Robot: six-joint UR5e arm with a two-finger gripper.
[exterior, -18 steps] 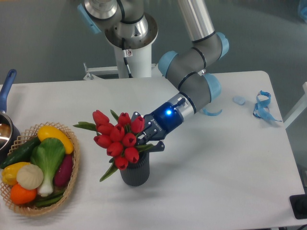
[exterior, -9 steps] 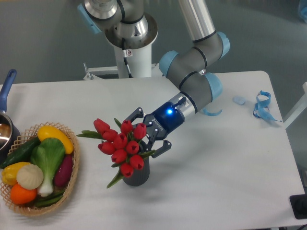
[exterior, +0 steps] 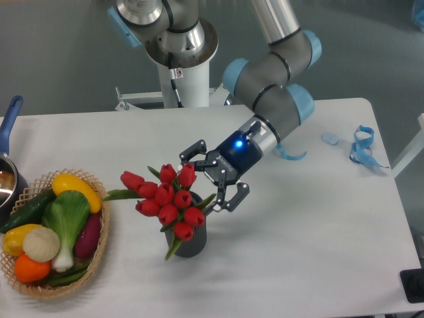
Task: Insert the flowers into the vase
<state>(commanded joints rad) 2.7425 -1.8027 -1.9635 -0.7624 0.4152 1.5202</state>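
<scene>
Pincer (exterior: 212, 177) fingers are standing spread wide apart, gripping nothing, one black finger (exterior: 193, 149) reaching up and left above the blooms and the other (exterior: 235, 197) pointing down and right. The pincer is hanging just above and to the right of the flowers (exterior: 167, 199), with the nearest red buds lying between or just in front of its spread fingers; whether any finger is touching a leaf cannot be told. A blue light is glowing on the pincer's body, and the grey and pale blue arm (exterior: 275, 86) is slanting up from it toward the top of the view.

The flowers are sitting in the vase (exterior: 190, 240), their red heads leaning to the left over its rim and green leaves sticking out left and downward. The vase is standing upright on the white desk (exterior: 298, 252), near the middle of its front half.

Well to the left, a woven basket (exterior: 101, 228) is holding vegetables, among them a yellow pepper, a green leafy one, a pale round one and an orange one. A pot with a blue handle (exterior: 8, 126) is showing at the left edge. Blue ribbon scraps (exterior: 362, 146) are lying near the desk's far right corner.
</scene>
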